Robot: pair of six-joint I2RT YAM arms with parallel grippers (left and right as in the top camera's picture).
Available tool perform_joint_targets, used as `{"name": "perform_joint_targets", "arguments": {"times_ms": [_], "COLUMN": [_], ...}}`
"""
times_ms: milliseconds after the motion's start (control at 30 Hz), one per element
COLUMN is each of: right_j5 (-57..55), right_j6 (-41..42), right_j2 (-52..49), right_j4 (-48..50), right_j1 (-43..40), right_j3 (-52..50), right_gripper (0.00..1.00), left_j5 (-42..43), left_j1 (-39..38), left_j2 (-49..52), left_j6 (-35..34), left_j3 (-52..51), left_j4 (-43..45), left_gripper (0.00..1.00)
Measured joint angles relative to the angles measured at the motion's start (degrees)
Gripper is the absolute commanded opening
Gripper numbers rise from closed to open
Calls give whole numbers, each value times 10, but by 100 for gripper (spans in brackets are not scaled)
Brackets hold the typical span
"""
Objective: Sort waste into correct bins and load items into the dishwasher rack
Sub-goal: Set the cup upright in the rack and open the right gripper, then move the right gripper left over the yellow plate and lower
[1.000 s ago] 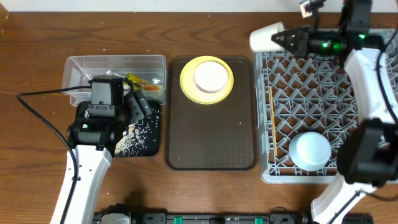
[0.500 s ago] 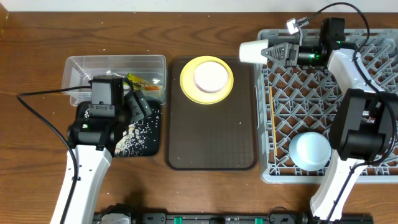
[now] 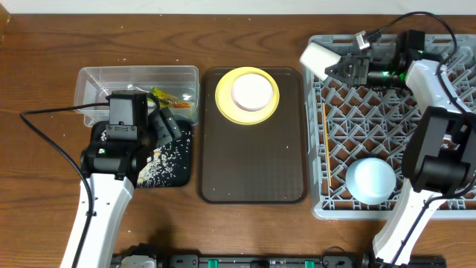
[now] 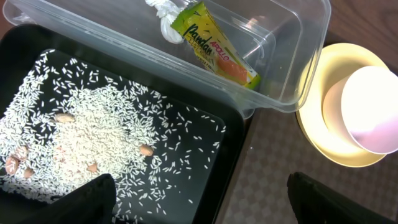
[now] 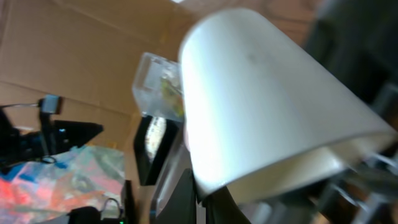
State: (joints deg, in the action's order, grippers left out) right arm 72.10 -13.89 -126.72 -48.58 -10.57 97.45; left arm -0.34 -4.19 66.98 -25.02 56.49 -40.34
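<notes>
Jaws of the right gripper [image 3: 338, 65] are gripping a white cup [image 3: 318, 56], holding it tilted on its side at the upper right of the overhead frame. It is over the upper left corner of the grey dishwasher rack [image 3: 387, 112]; whether it is touching the rim I cannot tell. In the right wrist view the cup is filling most of the frame, blurred.

Jaws of the left gripper [image 4: 200, 180] are standing wide open and holding nothing. Its two fingers are showing at the lower left and lower right of the left wrist view, hovering over the black bin [image 4: 18, 43]. Whitish rice grains [image 4: 81, 137] are lying scattered across that bin's floor, with a few brown bits among them.

Right against its upper edge, the clear bin [image 4: 292, 68] is holding the green-yellow-orange wrapper [image 4: 214, 46] and a twisted white tissue [image 4: 165, 15].

A brown tray [image 3: 253, 164] is sitting in the middle of the overhead frame, between the bins and the rack. At its upper end a yellow plate [image 3: 223, 104] is carrying a round pink-white dish [image 3: 253, 91].

Inside the rack, a light blue bowl [image 3: 370, 181] is resting toward the lower edge, and the wooden chopsticks [image 3: 325, 141] are lying along the rack's left side.
</notes>
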Motion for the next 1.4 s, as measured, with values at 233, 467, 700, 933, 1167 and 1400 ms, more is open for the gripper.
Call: {"name": "perform_joint_targets", "arguments": {"times_ms": [233,467,700,933,1167,1400], "right_j5": [-87,-124,-164,-250,-343,-469], "right_j6": [-16,-17,-17,-5,47,88], "right_j2": [-2,-3,12,114,261,352], "right_j4": [-57,-88,-118,-144,-140,-115], "right_j1": [-9,-31,-47,-44,5,161], "right_j3": [-1,-1,-2,-5,-5,-5], "right_gripper": [1,1,1,1,1,4], "left_j5": [0,0,0,0,0,0], "left_j1": [0,0,0,0,0,0], "left_j2": [0,0,0,0,0,0], "left_j6": [0,0,0,0,0,0], "left_j3": [0,0,0,0,0,0], "left_j4": [0,0,0,0,0,0], "left_gripper": [90,90,90,91,90,90]}}
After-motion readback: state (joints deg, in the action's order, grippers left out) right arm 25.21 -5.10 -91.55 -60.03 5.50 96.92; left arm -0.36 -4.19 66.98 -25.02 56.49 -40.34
